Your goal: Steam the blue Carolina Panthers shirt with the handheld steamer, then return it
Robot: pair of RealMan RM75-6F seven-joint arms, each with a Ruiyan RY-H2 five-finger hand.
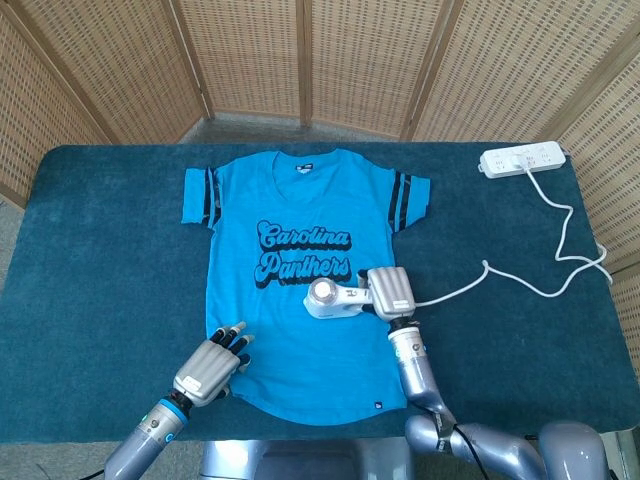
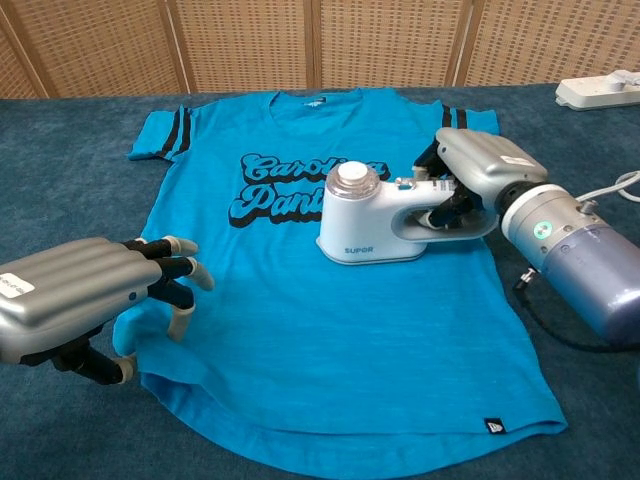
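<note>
The blue Carolina Panthers shirt (image 1: 295, 300) (image 2: 300, 330) lies flat on the dark blue table, collar away from me. On its right side, just below the lettering, sits the white handheld steamer (image 1: 335, 297) (image 2: 370, 222). My right hand (image 1: 391, 292) (image 2: 478, 172) grips the steamer's handle, fingers wrapped around it. My left hand (image 1: 213, 366) (image 2: 95, 300) rests with its fingertips on the shirt's lower left hem, fingers curled downward and apart, holding nothing.
A white power strip (image 1: 522, 160) (image 2: 600, 90) lies at the back right. The steamer's white cord (image 1: 520, 270) runs from it across the table (image 1: 100, 260). Wicker screens stand behind the table.
</note>
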